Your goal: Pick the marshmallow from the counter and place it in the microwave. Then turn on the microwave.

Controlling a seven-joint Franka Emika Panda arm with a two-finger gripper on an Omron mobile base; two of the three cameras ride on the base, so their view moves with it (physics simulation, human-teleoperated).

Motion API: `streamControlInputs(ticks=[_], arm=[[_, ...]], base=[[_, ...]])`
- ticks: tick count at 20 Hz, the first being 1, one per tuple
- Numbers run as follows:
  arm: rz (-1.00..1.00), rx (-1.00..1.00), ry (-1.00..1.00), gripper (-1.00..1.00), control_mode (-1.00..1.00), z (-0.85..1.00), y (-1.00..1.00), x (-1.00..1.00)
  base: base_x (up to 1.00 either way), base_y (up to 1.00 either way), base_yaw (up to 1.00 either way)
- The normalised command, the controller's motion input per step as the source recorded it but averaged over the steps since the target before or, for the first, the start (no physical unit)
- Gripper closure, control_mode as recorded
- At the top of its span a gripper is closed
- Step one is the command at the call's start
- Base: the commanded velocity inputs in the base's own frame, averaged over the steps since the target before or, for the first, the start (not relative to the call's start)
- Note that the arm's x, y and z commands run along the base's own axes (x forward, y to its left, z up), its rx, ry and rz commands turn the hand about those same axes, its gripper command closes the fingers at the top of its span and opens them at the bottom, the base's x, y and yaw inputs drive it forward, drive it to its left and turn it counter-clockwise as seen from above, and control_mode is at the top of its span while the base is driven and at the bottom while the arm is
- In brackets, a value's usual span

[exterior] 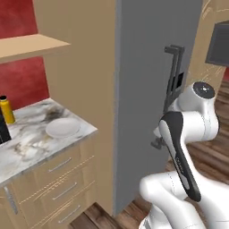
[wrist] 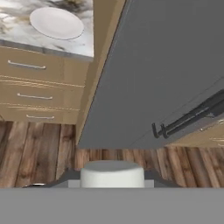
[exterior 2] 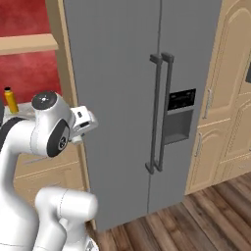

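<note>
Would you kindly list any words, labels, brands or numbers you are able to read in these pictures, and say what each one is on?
None can be read.
The dispenser panel on the grey fridge carries small pale marks, too blurred to read.
The yellow bottle on the counter shows no legible label.
The white plate is plain.

I'm parked in a home kitchen: a tall grey double-door fridge (exterior 2: 147, 98) with a dispenser panel (exterior 2: 180, 116) fills the middle. To its left a marbled counter (exterior: 31, 143) over tan drawers (exterior: 62, 188) carries a white plate (exterior: 63, 127). Tan cabinets (exterior 2: 220, 98) stand right, over wood plank flooring (exterior 2: 196, 220).
</note>
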Motion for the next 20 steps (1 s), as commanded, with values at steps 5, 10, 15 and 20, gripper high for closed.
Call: streamControlInputs(ticks=[5,10,15,20], arm=[[0.00,0.00,0.00,1.00,1.00,0.00,0.00,0.00],[0.00,0.00,0.00,1.00,1.00,0.00,0.00,0.00],[0.00,0.00,0.00,1.00,1.00,0.00,0.00,0.00],[0.00,0.00,0.00,1.00,1.00,0.00,0.00,0.00]], base=[[-0.26,-0.69,-0.19],[-0.13,-0.68,-0.22],[-0.02,-0.66,-0.25],[0.00,-0.64,-0.26]])
